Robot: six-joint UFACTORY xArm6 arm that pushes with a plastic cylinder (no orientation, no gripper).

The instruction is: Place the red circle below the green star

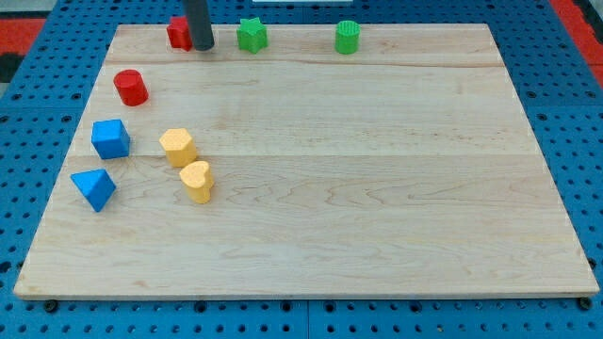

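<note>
— Where did you have my tip [202,47], and were there jaws to report?

— No jaws at all: you ran a bare rod, holding nothing. You had my tip at the view's top, touching or just beside the other red block [178,32], with the green star [251,35] near on its right.

— And the red circle [130,87]?

— It sat well apart, lower left, above the blue cube [110,138]. I'd judge you needed my tip on the circle's left to push it rightward under the star.
</note>
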